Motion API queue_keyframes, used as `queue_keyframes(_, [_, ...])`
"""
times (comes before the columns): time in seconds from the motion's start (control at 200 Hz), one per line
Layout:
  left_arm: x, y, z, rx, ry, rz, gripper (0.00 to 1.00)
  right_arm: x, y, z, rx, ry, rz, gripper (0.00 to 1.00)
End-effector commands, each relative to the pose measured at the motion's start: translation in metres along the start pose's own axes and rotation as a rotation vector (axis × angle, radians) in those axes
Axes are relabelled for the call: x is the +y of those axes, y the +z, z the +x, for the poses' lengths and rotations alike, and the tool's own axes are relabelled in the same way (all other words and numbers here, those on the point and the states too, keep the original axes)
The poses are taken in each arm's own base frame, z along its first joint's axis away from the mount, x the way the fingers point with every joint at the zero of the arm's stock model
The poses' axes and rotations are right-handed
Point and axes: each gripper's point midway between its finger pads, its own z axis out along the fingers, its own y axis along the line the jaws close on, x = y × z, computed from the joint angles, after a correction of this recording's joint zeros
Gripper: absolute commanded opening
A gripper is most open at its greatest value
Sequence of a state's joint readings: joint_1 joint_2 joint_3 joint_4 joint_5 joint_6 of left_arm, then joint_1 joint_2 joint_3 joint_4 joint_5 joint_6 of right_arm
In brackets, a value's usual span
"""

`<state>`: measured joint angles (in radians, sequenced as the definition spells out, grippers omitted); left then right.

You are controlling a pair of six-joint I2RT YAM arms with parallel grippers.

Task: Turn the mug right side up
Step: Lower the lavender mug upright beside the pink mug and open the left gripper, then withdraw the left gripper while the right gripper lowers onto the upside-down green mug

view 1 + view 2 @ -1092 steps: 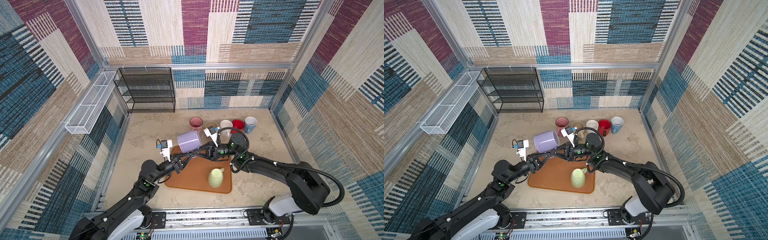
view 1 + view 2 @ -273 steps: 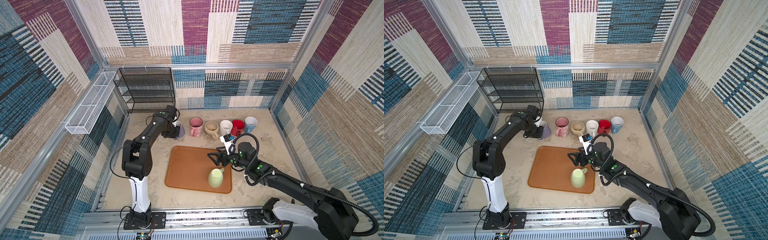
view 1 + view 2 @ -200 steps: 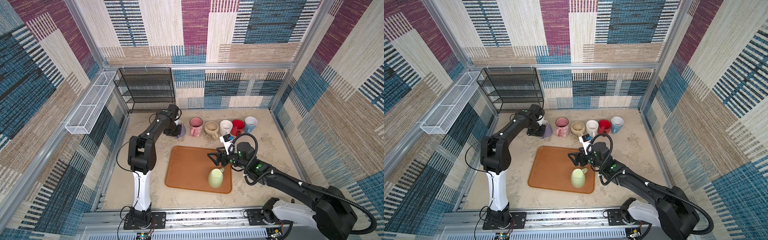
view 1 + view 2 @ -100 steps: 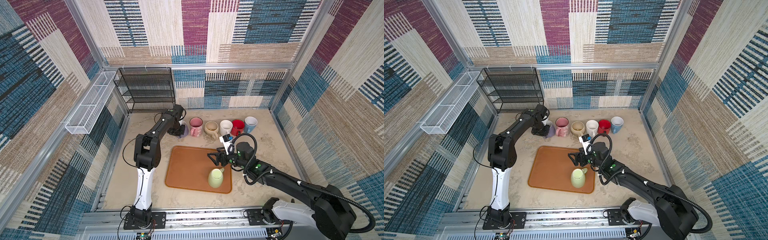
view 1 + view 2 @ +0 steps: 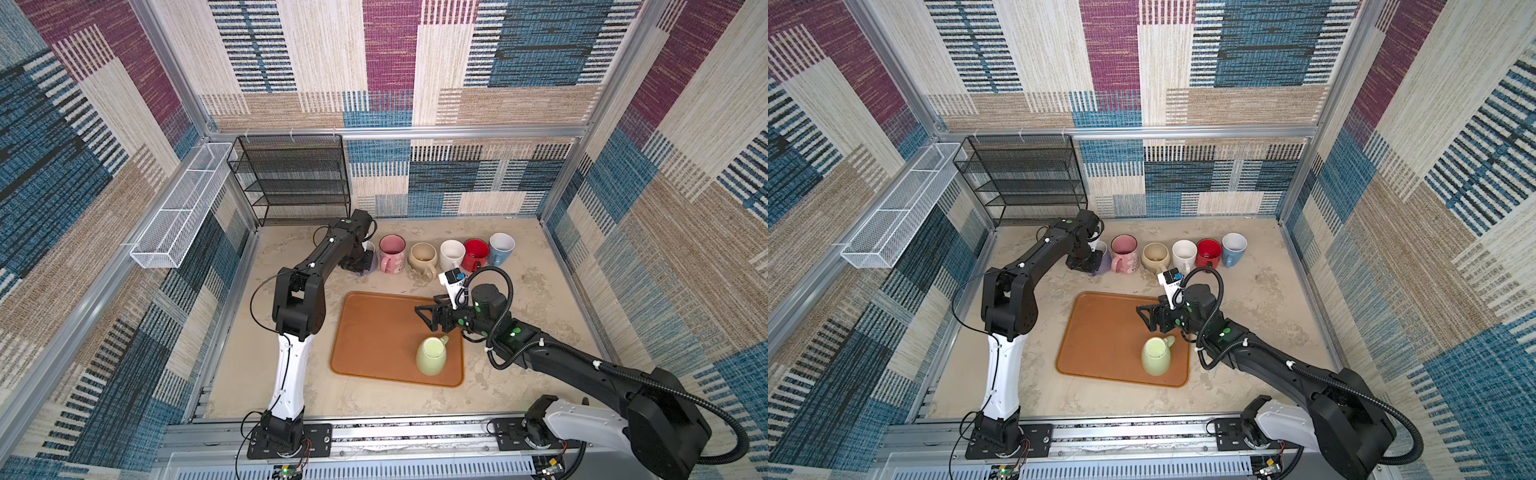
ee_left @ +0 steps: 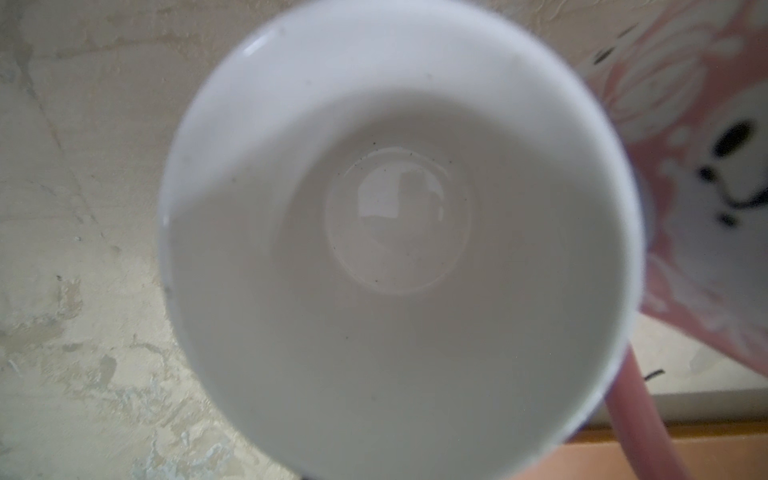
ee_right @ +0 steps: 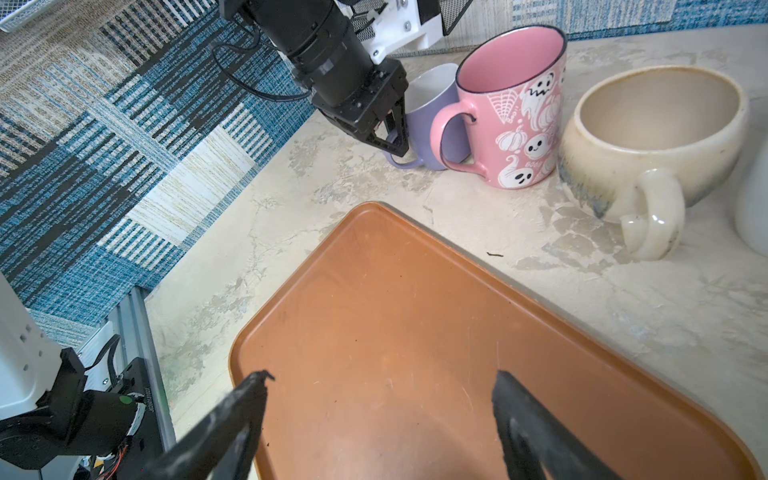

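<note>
Left wrist view: lavender mug (image 6: 395,249) upright, mouth straight below my camera.
My left pincer (image 7: 395,143) is clamped on its handle side at the row's left end. The pink mug (image 7: 519,112) crowds its right, so I judge that straight up is my free way out. My right pincer (image 7: 382,378) gapes over the tray (image 7: 374,291), beside the green mug (image 5: 432,357).

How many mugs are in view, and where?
7. Six stand in a row at the back: lavender mug, gripped by the left tool, then pink ghost mug, cream mug, white mug, red mug, blue mug. The green mug is on the orange tray. None appears hidden.
</note>
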<state>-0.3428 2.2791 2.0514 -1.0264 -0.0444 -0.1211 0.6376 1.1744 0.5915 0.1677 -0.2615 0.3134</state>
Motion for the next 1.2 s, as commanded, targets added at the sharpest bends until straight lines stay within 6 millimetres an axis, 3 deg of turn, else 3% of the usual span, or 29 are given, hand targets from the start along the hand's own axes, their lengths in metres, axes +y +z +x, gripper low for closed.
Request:
queue_keyframes(0.0, [-0.008,0.000,0.001,0.006,0.006,0.031,0.05,0.001,0.001,-0.010,-0.034,-0.012,0.000,0.86])
queue_keyframes(0.336, [-0.013,-0.002,0.005,0.011,0.014,0.030,0.22,0.000,0.001,-0.010,-0.033,-0.015,0.010,0.86])
queue_keyframes(0.611, [-0.013,-0.018,0.004,-0.017,0.009,0.035,0.34,0.000,0.002,-0.009,-0.011,-0.020,0.012,0.87])
queue_keyframes(0.937, [-0.009,-0.070,0.012,-0.099,0.021,0.040,0.43,0.003,0.000,-0.010,0.048,-0.012,0.023,0.88])
queue_keyframes(1.192, [-0.015,-0.106,0.043,-0.201,0.012,0.116,0.53,0.001,-0.018,0.001,0.133,0.007,0.079,0.90])
